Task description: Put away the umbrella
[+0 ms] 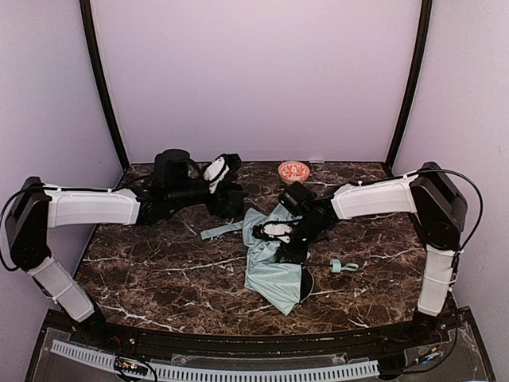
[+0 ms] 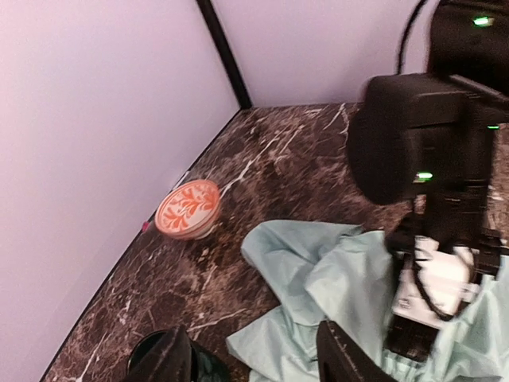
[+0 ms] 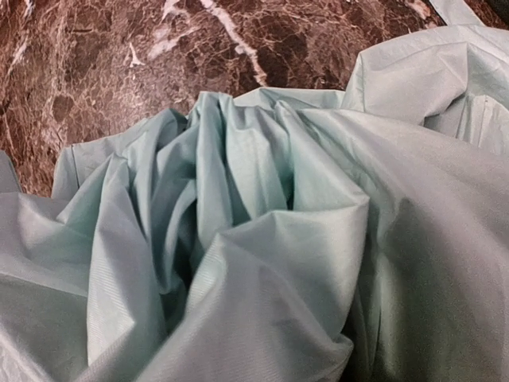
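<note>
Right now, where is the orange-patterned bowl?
In the top view, the bowl sits by the back wall, slightly right of centre, just beyond the umbrella.

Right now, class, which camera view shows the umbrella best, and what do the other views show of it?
The top external view: the whole umbrella lies crumpled on the table, handle included. The left wrist view shows only part of its fabric; the right wrist view, only close-up folds.

Closes in on three sides with plain pale lilac walls [image 1: 254, 79], softly and evenly lit. Rises at the back corners as thin black curved poles [image 1: 102, 79]. Spreads below as a dark brown, white-veined marble-patterned tabletop [image 1: 159, 270].
</note>
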Controlling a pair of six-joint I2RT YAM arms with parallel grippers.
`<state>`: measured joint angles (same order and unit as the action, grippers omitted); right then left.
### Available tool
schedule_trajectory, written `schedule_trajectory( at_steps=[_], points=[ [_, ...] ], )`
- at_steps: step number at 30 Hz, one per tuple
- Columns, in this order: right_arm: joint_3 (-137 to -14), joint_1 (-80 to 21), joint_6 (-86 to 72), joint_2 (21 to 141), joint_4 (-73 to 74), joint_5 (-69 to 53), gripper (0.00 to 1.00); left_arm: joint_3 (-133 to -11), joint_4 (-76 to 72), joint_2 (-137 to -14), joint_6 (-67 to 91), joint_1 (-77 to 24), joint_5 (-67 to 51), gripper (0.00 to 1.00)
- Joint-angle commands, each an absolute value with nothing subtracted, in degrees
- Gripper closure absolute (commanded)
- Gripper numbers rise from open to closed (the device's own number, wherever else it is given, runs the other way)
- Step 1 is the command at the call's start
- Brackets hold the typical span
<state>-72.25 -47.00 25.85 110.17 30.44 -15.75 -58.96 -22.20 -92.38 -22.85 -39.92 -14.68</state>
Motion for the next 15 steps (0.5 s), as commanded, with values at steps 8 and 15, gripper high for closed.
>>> schedule_trajectory(
  at_steps=[8,15],
  points=[
    [-72.55,-45.24,17.19,115.85,38.04,-33.77,0.67,-50.71,-5.82,-87.49,-50.36,-54.32,-25.7,0.31],
    [-74.44,-44.38,18.19,120.66,38.38,-33.88,0.68,-53.54,-3.14,-92.54,-49.81,-55.48,-33.29,0.24]
  ],
)
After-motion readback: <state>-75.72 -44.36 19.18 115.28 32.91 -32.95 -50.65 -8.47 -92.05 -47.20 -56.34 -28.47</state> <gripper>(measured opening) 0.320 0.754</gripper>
